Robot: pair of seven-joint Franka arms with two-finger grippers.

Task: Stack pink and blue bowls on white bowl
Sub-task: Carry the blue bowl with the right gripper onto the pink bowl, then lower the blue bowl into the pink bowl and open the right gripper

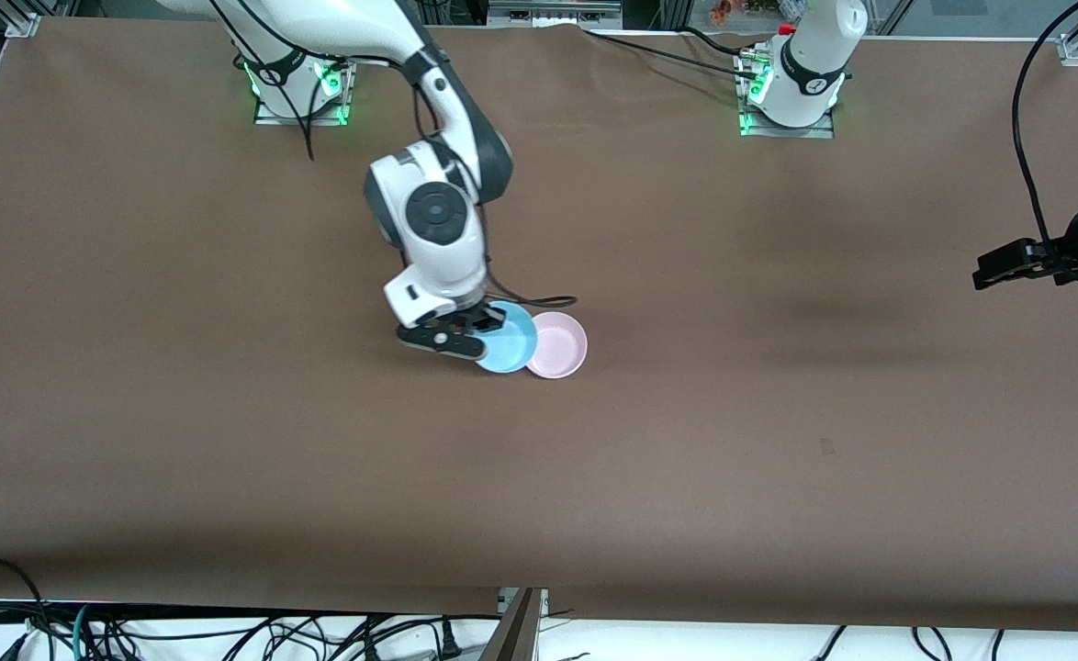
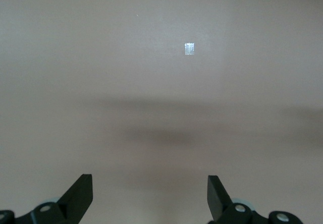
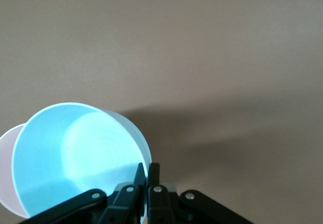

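My right gripper is shut on the rim of the light blue bowl and holds it tilted, well above the table. The bowl's edge overlaps the rim of the pale pink bowl, which sits on the brown table beside it toward the left arm's end. In the right wrist view the right gripper pinches the blue bowl's wall, and the pink bowl shows past it. No white bowl shows in any view. My left gripper waits open and empty at the left arm's end of the table, and its own view shows it over bare table.
A brown mat covers the whole table. A small pale mark lies on it nearer to the front camera, and it also shows in the left wrist view. The right arm's black cable trails just above the bowls.
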